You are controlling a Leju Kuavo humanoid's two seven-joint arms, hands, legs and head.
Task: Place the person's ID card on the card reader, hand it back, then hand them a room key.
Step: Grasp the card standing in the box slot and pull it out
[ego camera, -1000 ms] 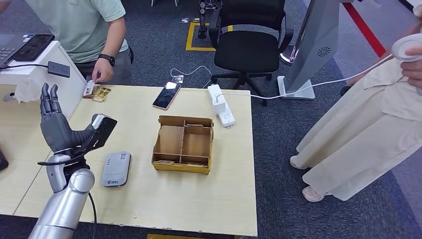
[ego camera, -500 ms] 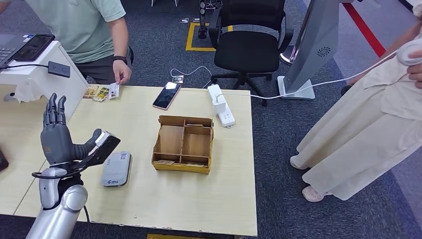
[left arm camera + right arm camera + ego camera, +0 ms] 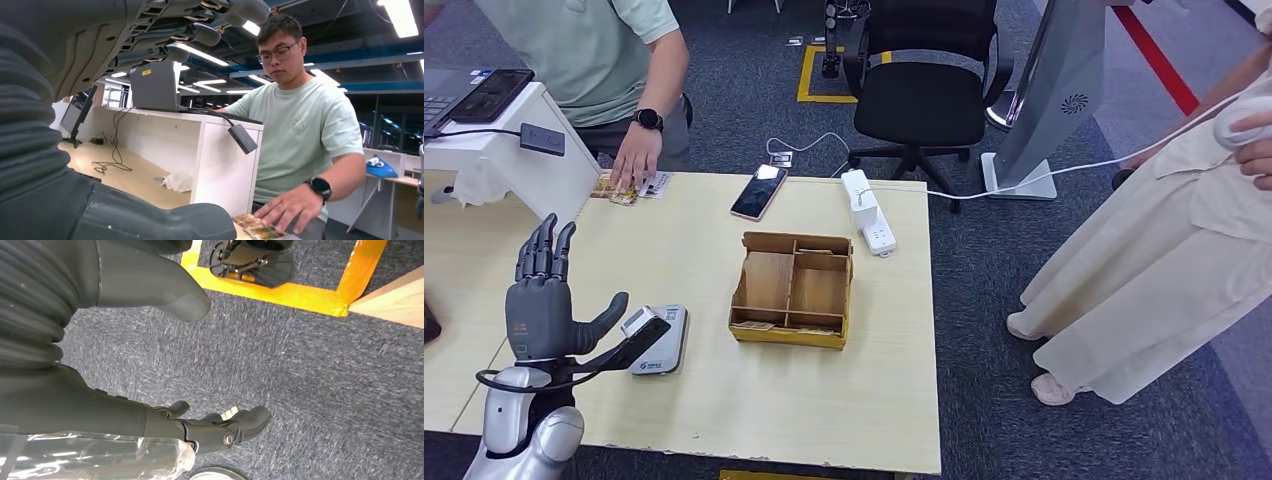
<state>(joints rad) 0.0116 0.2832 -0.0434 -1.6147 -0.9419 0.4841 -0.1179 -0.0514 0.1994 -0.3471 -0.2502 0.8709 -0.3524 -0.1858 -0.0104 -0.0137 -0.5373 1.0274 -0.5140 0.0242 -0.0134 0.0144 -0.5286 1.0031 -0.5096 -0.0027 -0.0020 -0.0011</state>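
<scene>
Head view: left hand, fingers spread and empty, is hovering beside card reader; person's hand is setting cards on desk. Step: awaiting ID; next, receiving it.

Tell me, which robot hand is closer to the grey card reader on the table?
The left. The left hand is raised just beside the card reader, fingers spread. The right hand hangs low over the carpet floor, away from the tabletop.
</scene>
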